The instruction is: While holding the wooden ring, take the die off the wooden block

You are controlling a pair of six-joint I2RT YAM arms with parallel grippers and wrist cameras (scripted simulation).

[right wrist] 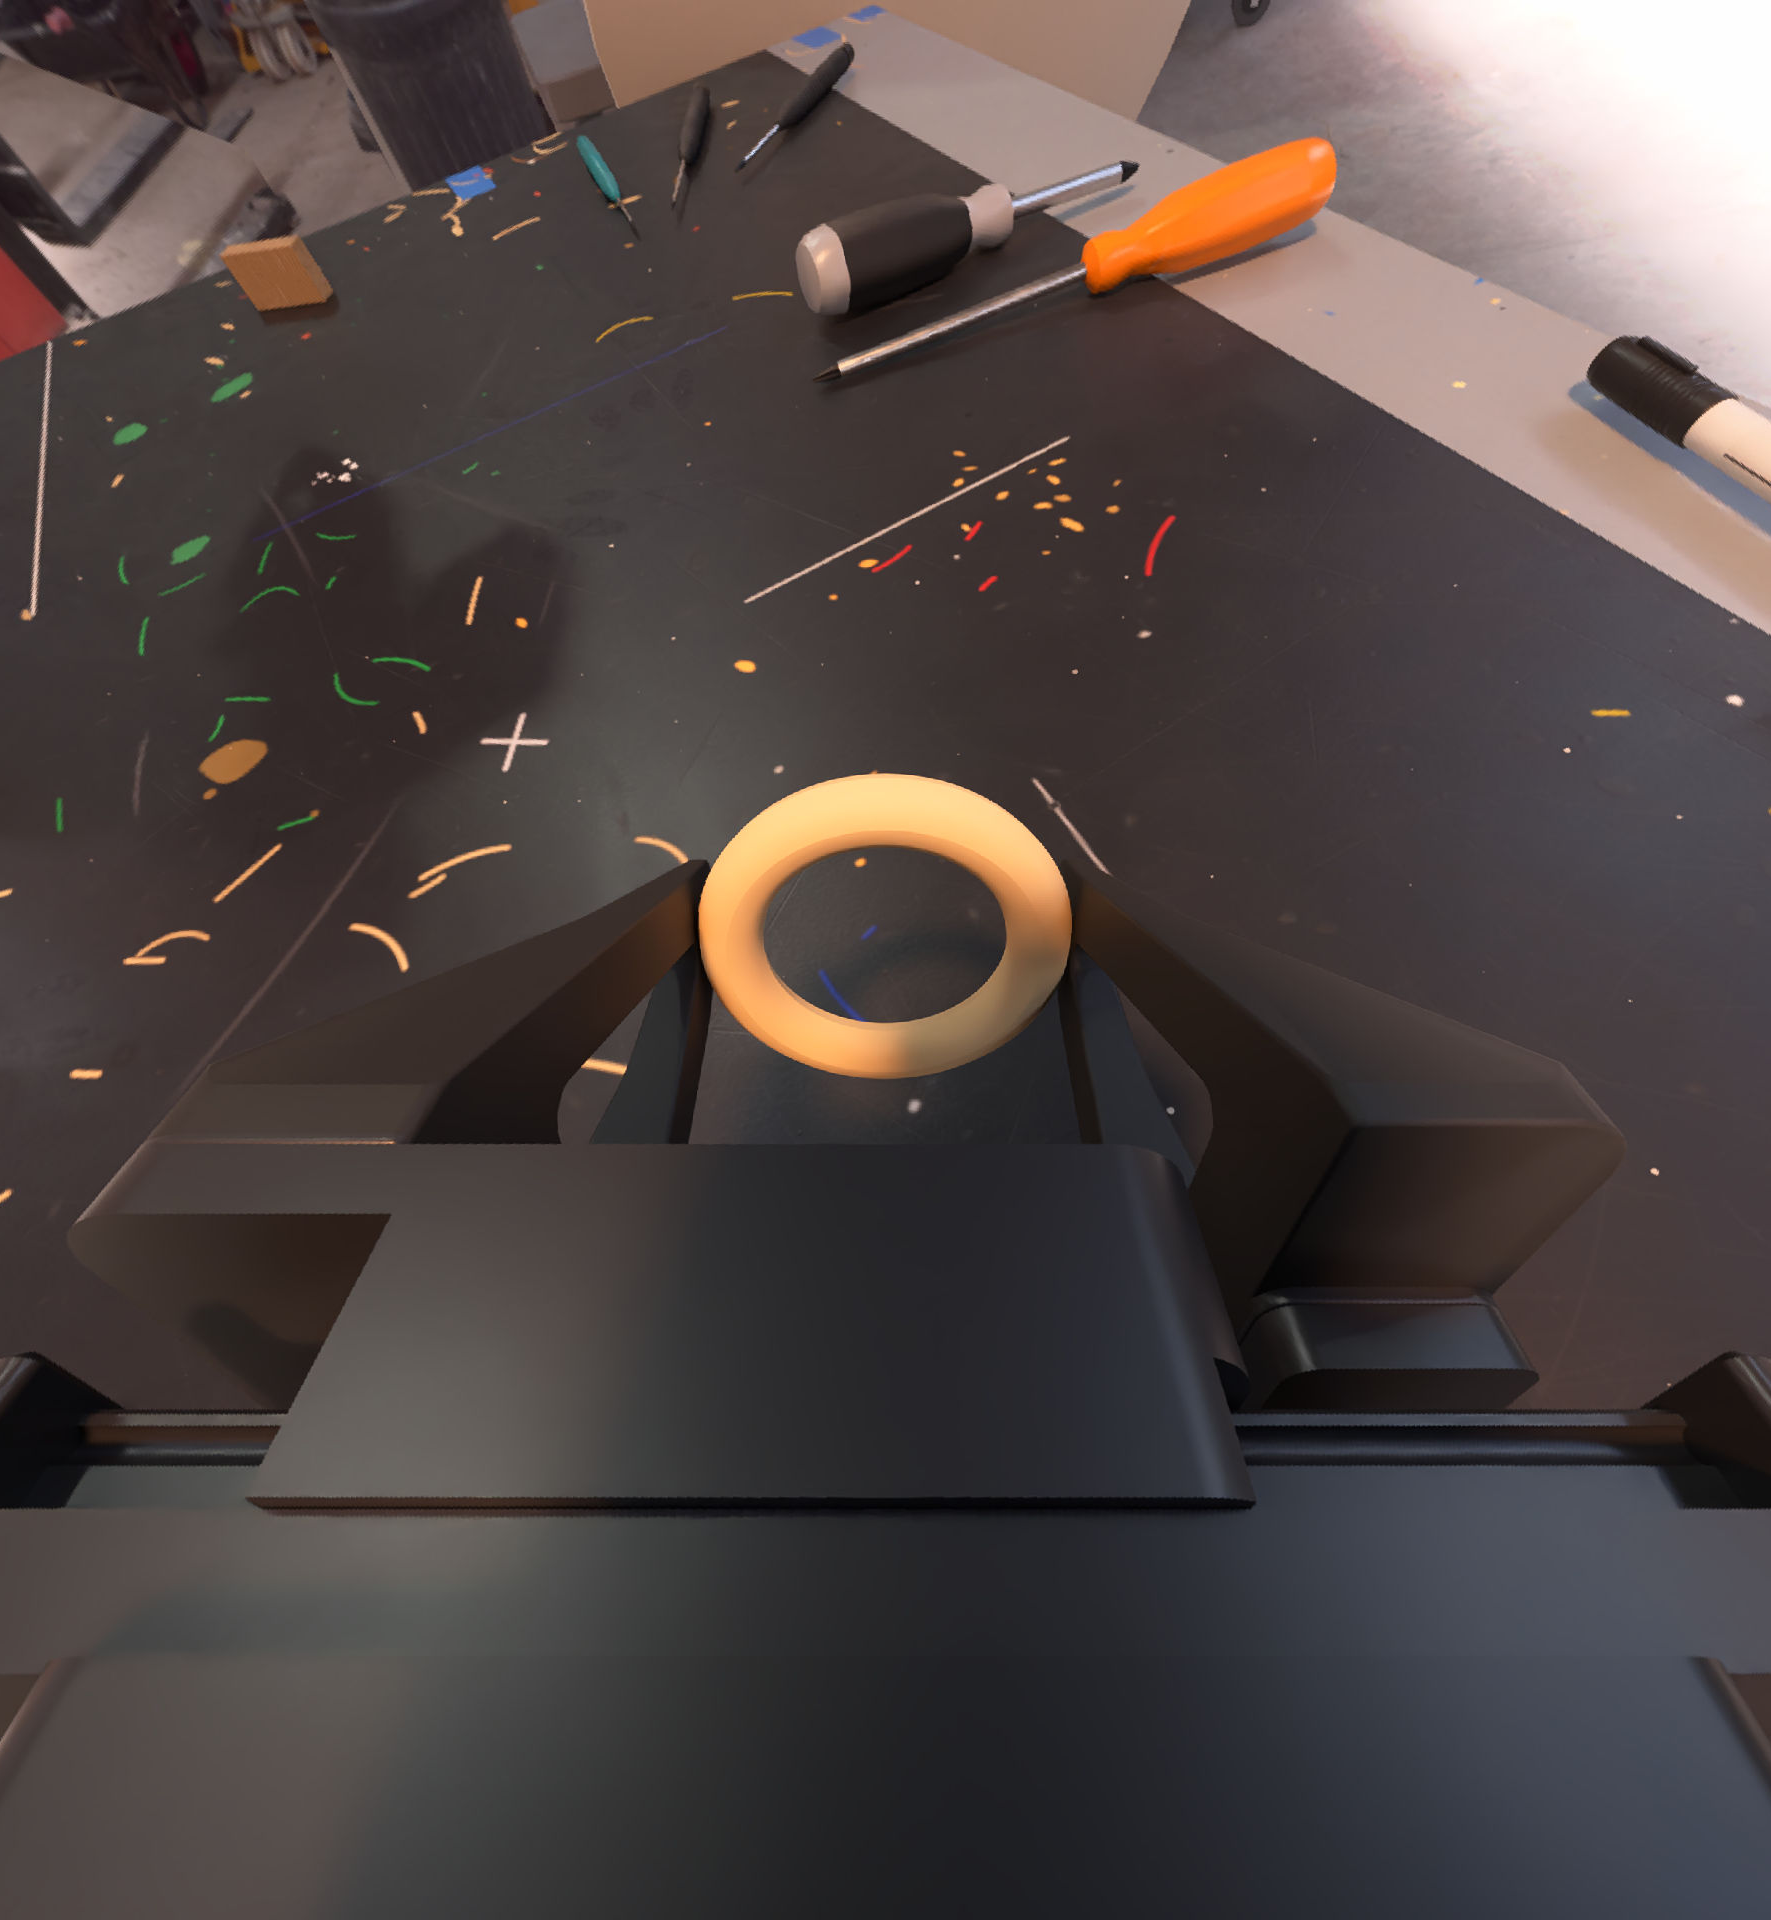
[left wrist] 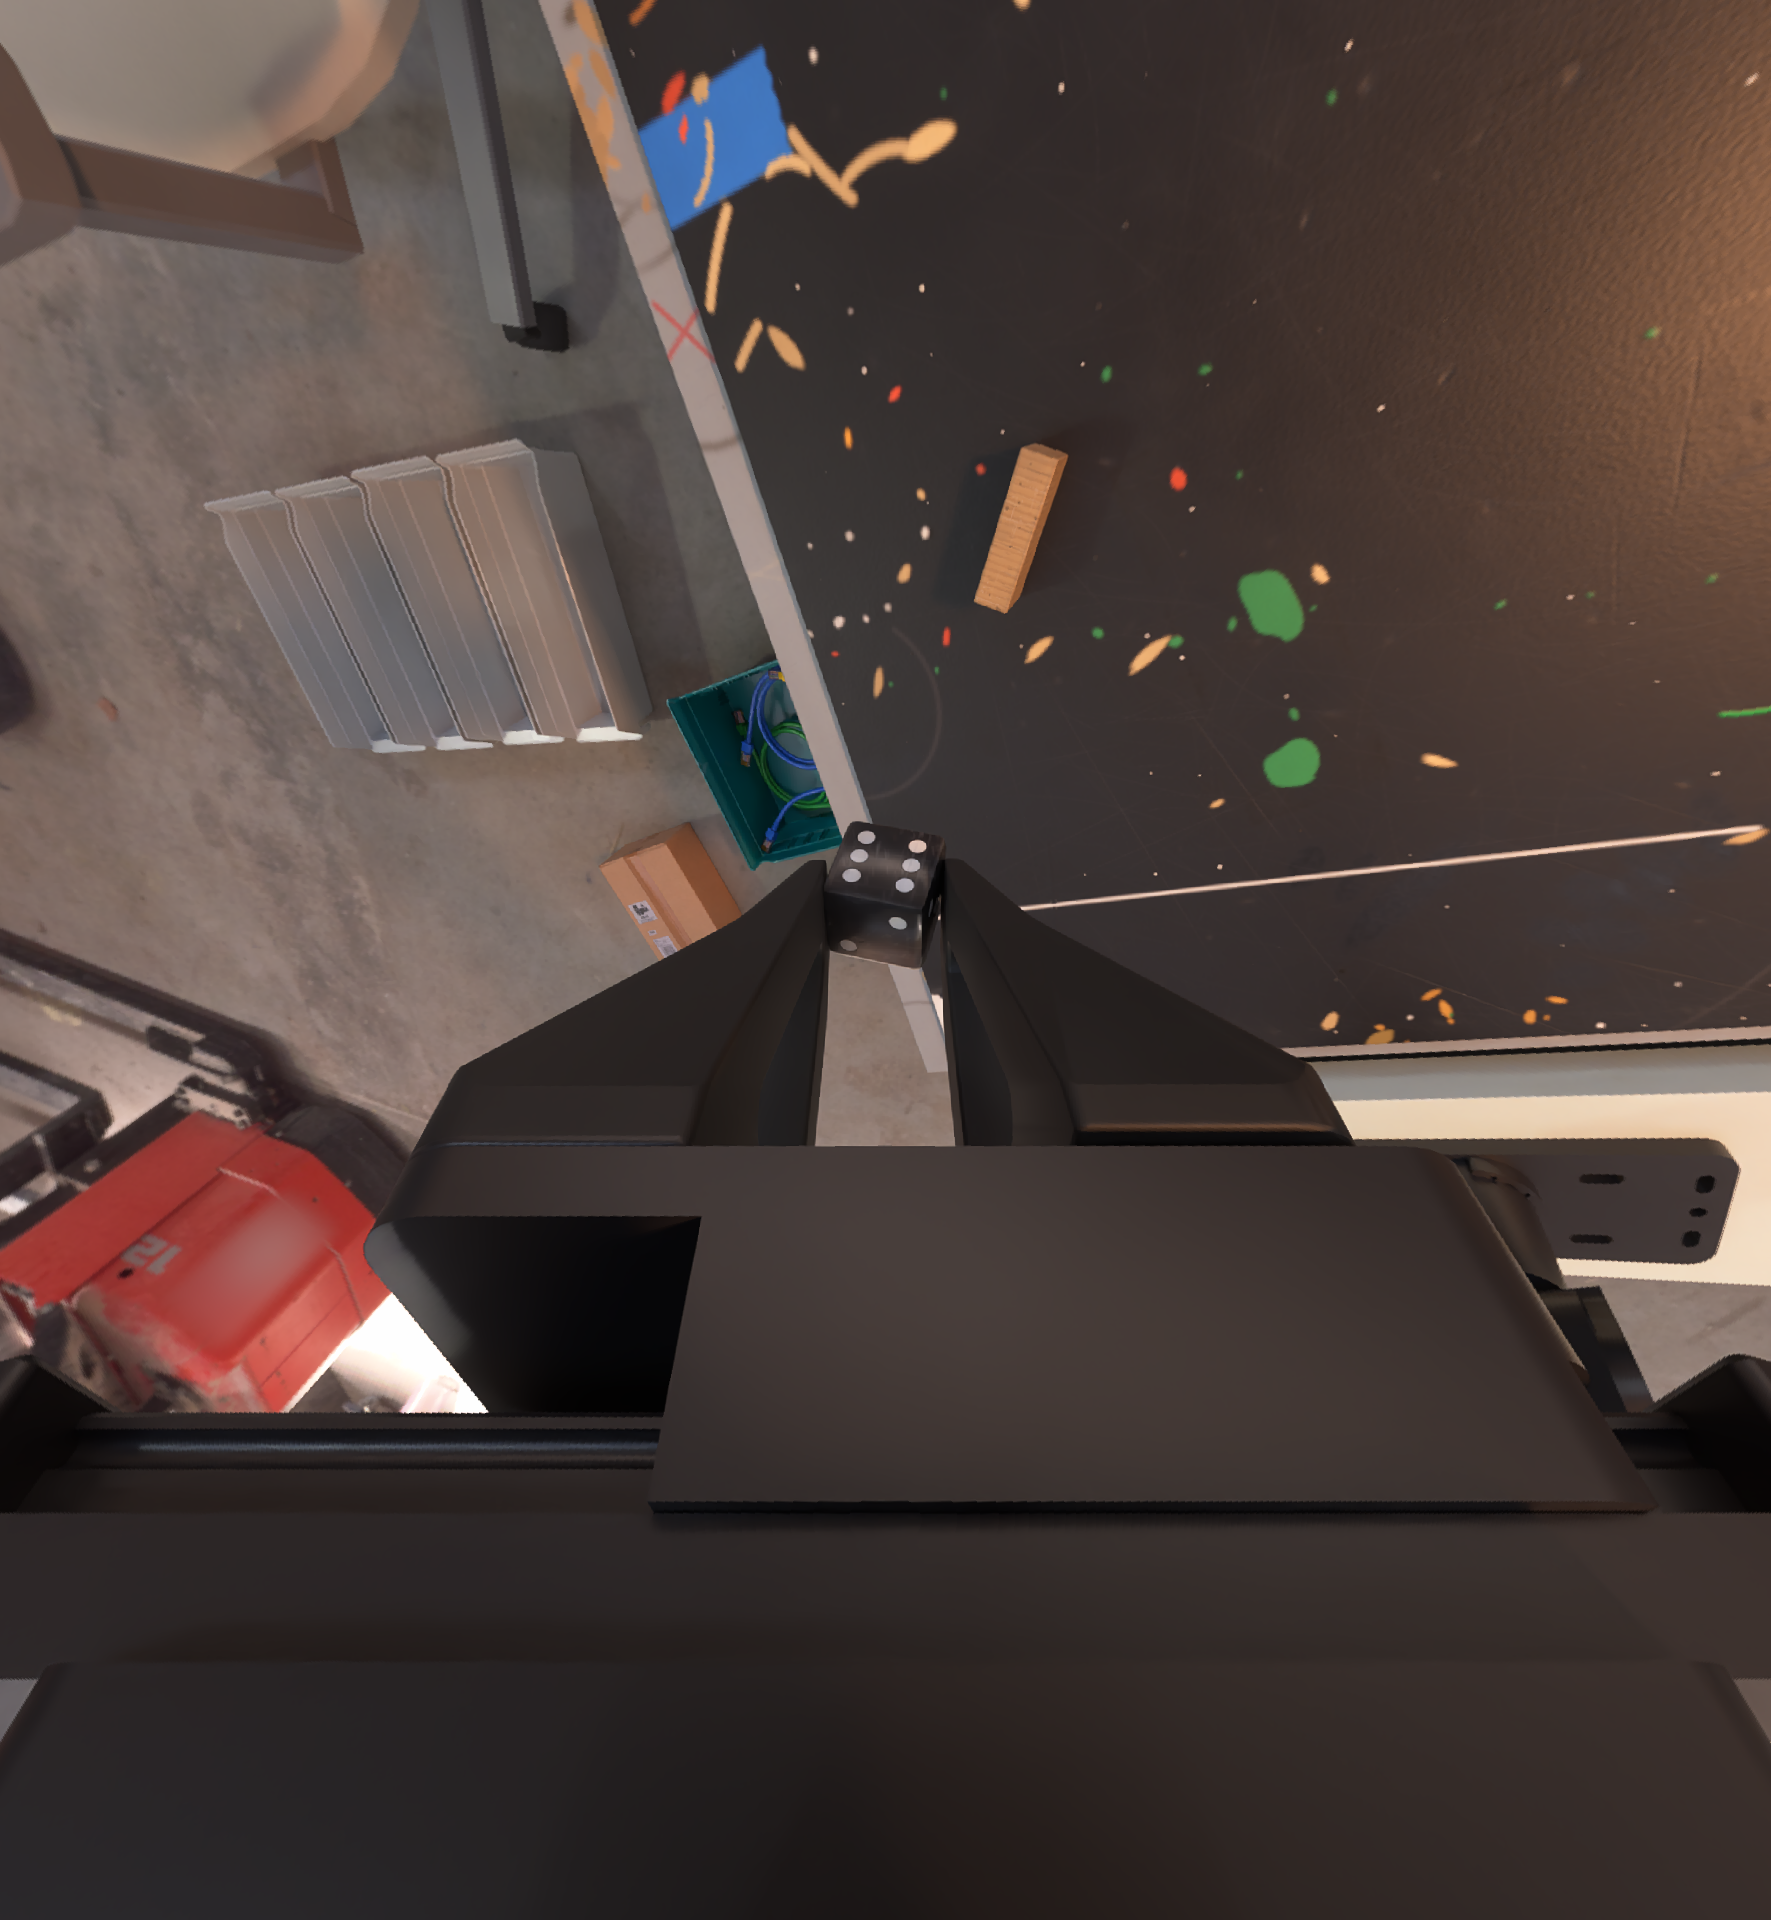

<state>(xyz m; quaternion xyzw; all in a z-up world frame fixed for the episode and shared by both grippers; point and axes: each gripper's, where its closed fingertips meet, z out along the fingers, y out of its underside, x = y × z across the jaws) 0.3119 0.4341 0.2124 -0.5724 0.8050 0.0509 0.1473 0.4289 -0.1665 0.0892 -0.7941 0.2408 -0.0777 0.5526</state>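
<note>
Two grips are seen: the die (left wrist: 883, 891) is pinched on opposite flat faces between the left gripper (left wrist: 883, 883) jaws, clear of the wooden block (left wrist: 1019, 527) on the desk (left wrist: 1380, 416). The wooden ring (right wrist: 884, 925) (rigid, probably light) is clamped across its outer rim by the right gripper (right wrist: 886, 904).

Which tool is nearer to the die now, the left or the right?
Left. The left tool grips the die between its fingers, off the block. The right tool holds the ring; no die shows near it.
</note>
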